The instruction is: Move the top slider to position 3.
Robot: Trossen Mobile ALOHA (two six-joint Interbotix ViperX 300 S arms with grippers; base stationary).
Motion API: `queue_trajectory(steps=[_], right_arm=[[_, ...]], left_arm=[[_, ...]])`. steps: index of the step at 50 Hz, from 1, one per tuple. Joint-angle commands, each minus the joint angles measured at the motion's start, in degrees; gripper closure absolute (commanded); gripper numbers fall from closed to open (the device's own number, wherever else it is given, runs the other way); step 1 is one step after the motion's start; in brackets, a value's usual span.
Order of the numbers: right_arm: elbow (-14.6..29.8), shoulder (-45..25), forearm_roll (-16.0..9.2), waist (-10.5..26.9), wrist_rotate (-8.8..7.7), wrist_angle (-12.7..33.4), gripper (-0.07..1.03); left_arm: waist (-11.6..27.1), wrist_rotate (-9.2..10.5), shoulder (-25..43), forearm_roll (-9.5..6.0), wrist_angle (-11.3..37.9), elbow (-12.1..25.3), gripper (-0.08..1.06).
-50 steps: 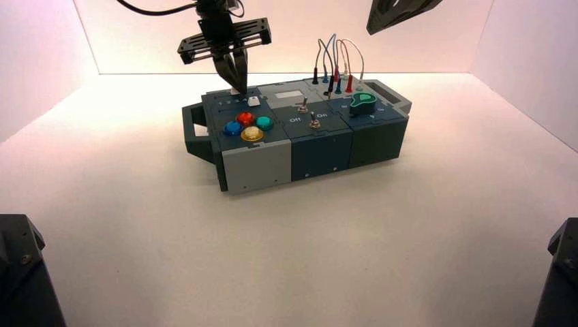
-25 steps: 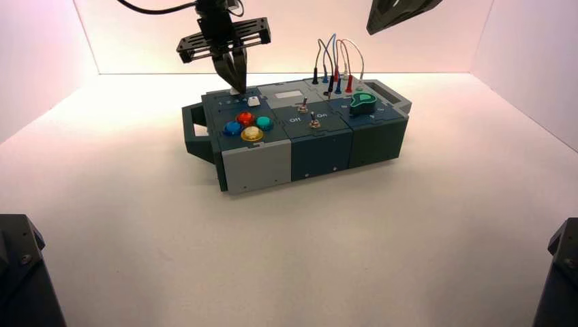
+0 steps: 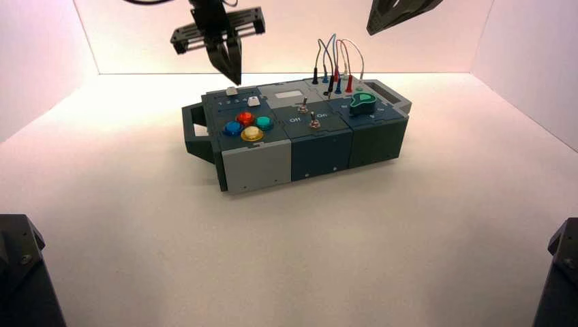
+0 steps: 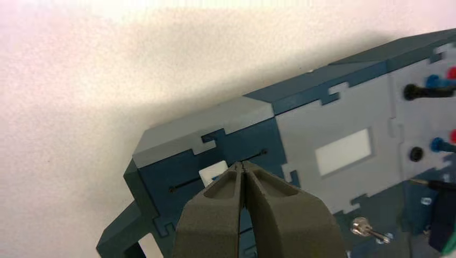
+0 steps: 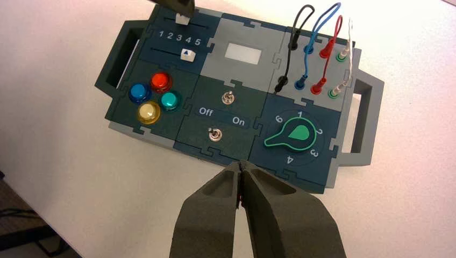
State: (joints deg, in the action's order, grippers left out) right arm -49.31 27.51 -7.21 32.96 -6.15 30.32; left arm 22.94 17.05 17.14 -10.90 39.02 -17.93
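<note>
The top slider (image 3: 232,90) is a small white knob on a dark slot near the box's far left corner. In the right wrist view the top slider (image 5: 183,20) lies about in line with the printed 3 (image 5: 179,38) of the numeral row. My left gripper (image 3: 232,73) hangs shut just above the knob, apart from it. In the left wrist view its closed fingers cover part of the top slider (image 4: 213,173), and the left gripper (image 4: 242,165) holds nothing. My right gripper (image 5: 240,164) is shut and parked high at the back right (image 3: 399,10).
A second white slider (image 5: 186,54) sits below the numerals. Nearby are several coloured round buttons (image 5: 159,81), two metal toggle switches (image 5: 228,98), a green knob (image 5: 293,137) and plugged wires (image 5: 317,48). The box has a handle (image 3: 194,126) on its left end.
My left gripper has risen off the top slider and drifted slightly left. The white knob, earlier under the fingertips, now shows uncovered and a little further left.
</note>
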Motion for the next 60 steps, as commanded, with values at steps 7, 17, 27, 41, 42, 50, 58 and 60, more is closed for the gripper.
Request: queue_trajectory(steps=[7, 17, 27, 41, 42, 50, 58, 60], right_arm=[[0.70, 0.44, 0.00, 0.35, -0.18, -0.53, 0.98], [0.70, 0.44, 0.00, 0.35, -0.18, -0.44, 0.98], [0.62, 0.44, 0.09, 0.35, -0.18, -0.53, 0.98], [0.62, 0.44, 0.09, 0.35, -0.18, -0.53, 0.98], [0.62, 0.44, 0.09, 0.35, -0.18, -0.53, 0.98], [0.62, 0.44, 0.18, 0.35, -0.18, -0.53, 0.98], [0.62, 0.44, 0.18, 0.35, -0.18, -0.53, 0.98], [0.62, 0.53, 0.18, 0.35, -0.18, -0.53, 0.98]], left_arm=[[-0.35, -0.62, -4.13, 0.26, 2.29, 1.23, 1.01], [-0.88, -0.70, -3.25, 1.32, 3.87, 0.44, 1.01], [-2.20, -0.79, -3.87, 2.99, 4.92, -0.70, 1.01], [-3.08, -0.79, -3.43, 3.25, 5.19, -0.70, 1.01], [-2.99, -0.79, -3.34, 3.25, 5.19, -0.62, 1.01], [-2.99, -0.70, -2.11, 3.25, 5.19, -0.09, 1.01], [-2.99, -0.70, -0.79, 2.99, 5.10, 0.18, 1.01], [-2.99, -0.70, -0.62, 2.99, 4.92, 0.26, 1.01]])
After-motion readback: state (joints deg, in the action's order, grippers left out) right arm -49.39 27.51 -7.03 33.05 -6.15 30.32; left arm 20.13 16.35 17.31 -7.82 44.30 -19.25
